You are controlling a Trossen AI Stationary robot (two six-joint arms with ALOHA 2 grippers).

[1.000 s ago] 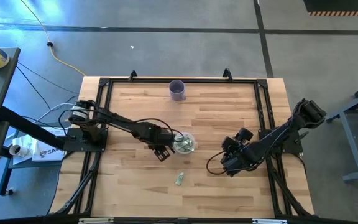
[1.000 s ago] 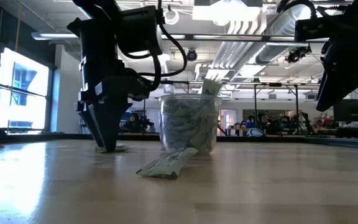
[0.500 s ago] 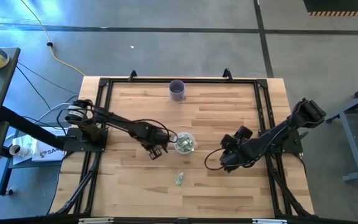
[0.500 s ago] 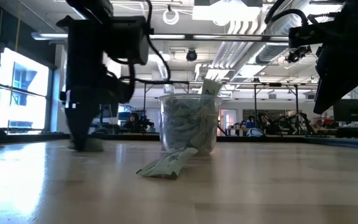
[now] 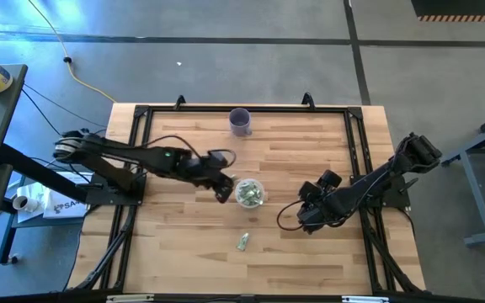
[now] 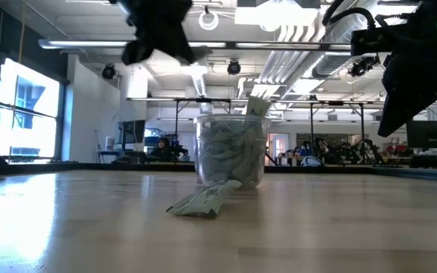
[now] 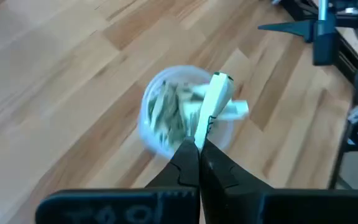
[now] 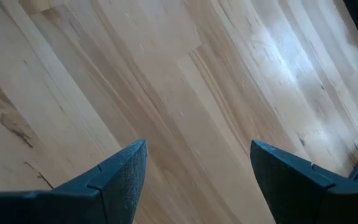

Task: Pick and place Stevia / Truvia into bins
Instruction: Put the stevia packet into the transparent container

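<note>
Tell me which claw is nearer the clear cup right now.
Left. The left claw sits right beside the clear cup, pinching a sachet over it. The right claw waits well off to the cup's other side, open above bare table.

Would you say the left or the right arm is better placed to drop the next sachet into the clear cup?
Left. The left gripper holds a sachet above the clear cup; the right gripper stands open and empty, off to the side.
</note>
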